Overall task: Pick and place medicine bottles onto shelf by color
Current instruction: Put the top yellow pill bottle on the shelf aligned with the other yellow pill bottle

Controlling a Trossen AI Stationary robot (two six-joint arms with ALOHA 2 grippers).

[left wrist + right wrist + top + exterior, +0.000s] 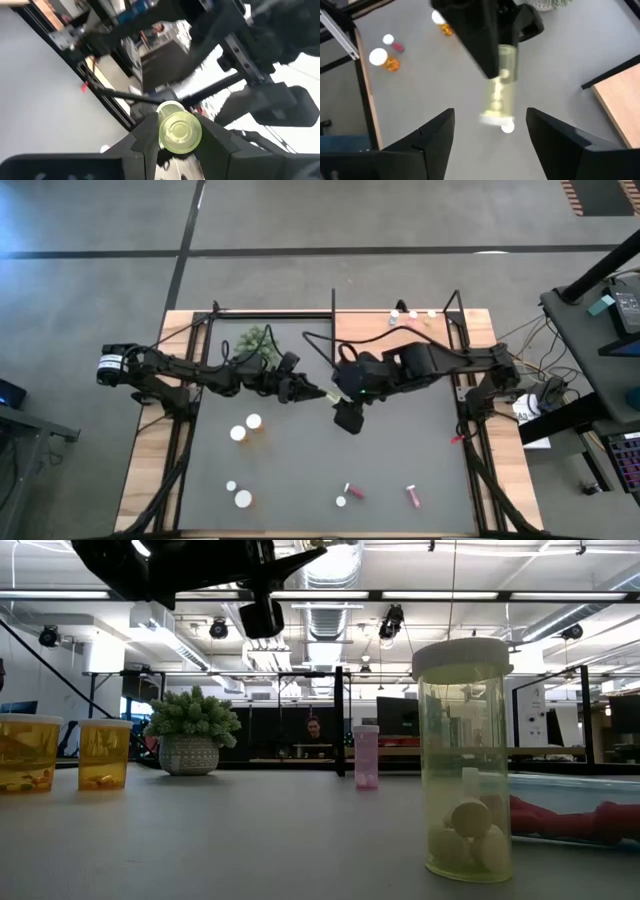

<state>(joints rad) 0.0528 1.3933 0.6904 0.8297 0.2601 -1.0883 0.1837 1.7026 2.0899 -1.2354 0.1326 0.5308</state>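
My left gripper [316, 393] is above the table's middle, shut on a yellow-green vial [503, 80] with a white cap [496, 120]. The vial also shows end-on in the left wrist view [179, 131]. My right gripper [348, 418] is open just to the right of it. Its two fingers [432, 137] stand on either side of the vial's cap end without touching. Orange bottles [246, 428] stand at the middle left. Red and pink vials [348, 493] lie near the front edge. The shelf [300, 325] runs along the far edge, with small bottles [412, 314] at its right. My left gripper pinches the yellow-green vial between its two fingers [145, 137] at the end away from the cap [506, 52]. The vial lies along the fingers and sticks out past them toward the right gripper. It is lifted clear of the table, roughly level.
A green plant ball in a pot [255, 340] sits at the far left. White-capped bottles [240, 495] stand at the near left, a pink vial [412, 496] at the near right. In the low view a yellow-green vial [463, 760] stands close to the camera. Black rods [333, 310] rise at the far edge.
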